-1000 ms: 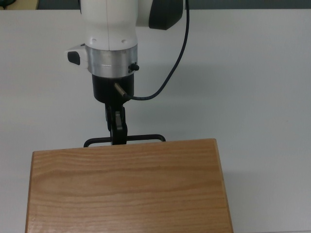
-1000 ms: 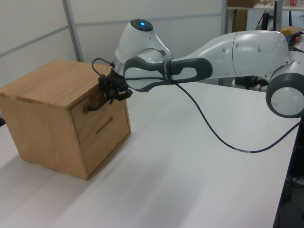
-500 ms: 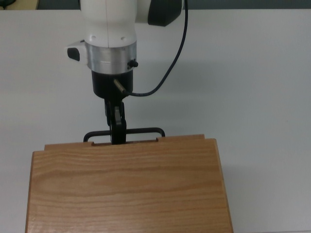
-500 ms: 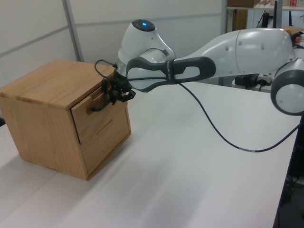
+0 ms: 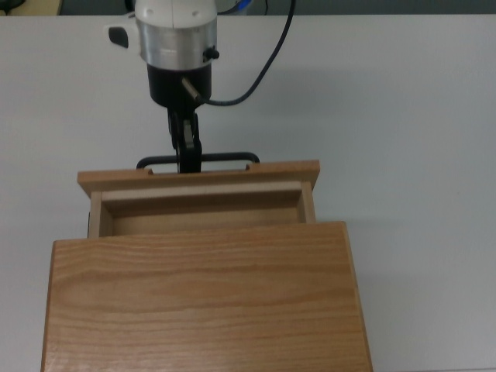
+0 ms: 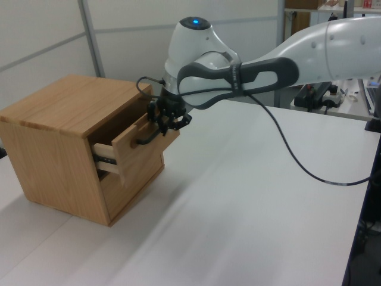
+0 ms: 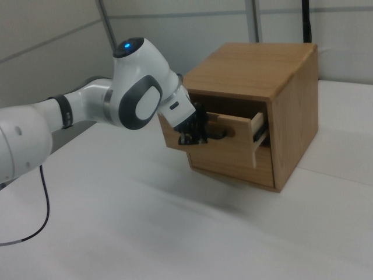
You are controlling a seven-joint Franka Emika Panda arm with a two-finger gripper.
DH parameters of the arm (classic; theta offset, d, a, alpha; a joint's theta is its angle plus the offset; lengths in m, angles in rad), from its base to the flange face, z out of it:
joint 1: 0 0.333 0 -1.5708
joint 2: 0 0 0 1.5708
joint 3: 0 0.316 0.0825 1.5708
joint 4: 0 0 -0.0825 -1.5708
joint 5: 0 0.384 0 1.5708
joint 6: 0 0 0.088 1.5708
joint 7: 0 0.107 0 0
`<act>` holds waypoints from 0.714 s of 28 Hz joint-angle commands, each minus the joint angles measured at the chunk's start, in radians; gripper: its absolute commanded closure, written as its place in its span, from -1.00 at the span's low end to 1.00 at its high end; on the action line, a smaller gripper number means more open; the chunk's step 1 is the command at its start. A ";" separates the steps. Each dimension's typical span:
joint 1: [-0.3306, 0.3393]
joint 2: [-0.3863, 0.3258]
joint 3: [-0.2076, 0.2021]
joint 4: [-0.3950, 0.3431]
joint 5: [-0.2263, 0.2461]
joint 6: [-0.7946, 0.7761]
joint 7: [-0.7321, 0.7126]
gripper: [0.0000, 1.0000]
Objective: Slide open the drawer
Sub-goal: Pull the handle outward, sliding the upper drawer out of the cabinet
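Observation:
The drawer [image 5: 201, 177] stands part-way out of the light wooden cabinet [image 5: 201, 302], and its empty inside shows in the top view. A thin black bar handle [image 5: 229, 157] runs along the front panel. My gripper [image 5: 188, 158] is shut on the handle, a little to the top view's left of its middle. In the left view the drawer [image 6: 134, 156] juts toward the right, with the gripper [image 6: 167, 122] at its handle [image 6: 144, 140]. The right view shows the drawer [image 7: 236, 125] out toward the left and the gripper [image 7: 198, 135] at its front.
A second, lower drawer front [image 6: 140, 179] sits flush in the cabinet. A black cable [image 5: 263, 66] loops from my wrist over the white table [image 5: 418, 155]. Walls and office equipment stand behind the table in the left view.
The drawer went from flush with the cabinet to well out of it. My gripper moved away from the cabinet with the handle in it.

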 commanded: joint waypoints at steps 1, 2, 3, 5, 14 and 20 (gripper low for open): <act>0.004 -0.176 0.013 -0.158 0.000 -0.055 -0.024 1.00; 0.004 -0.188 0.012 -0.172 0.000 -0.058 -0.024 1.00; 0.004 -0.200 0.012 -0.184 0.001 -0.061 -0.024 1.00; 0.006 -0.244 0.012 -0.227 0.001 -0.077 -0.024 1.00; 0.012 -0.367 0.011 -0.351 0.001 -0.110 -0.027 1.00; 0.024 -0.380 0.012 -0.353 0.001 -0.164 -0.121 -0.99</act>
